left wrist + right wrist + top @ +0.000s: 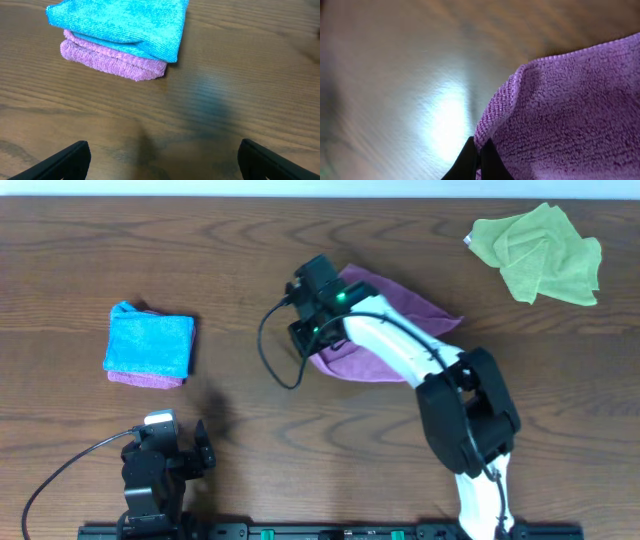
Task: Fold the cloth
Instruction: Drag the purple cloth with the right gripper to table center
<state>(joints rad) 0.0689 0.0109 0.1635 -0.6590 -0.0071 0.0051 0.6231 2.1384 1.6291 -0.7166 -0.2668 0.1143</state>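
Right jaws are pinched together on an edge of the purple cloth, which lies rumpled mid-tabletop, partly under the right arm; left jaws stand wide apart above bare wood, near a blue cloth stacked on a pink cloth; a green cloth sits crumpled far right.

Four cloths: purple, green, blue, pink. Two arms.
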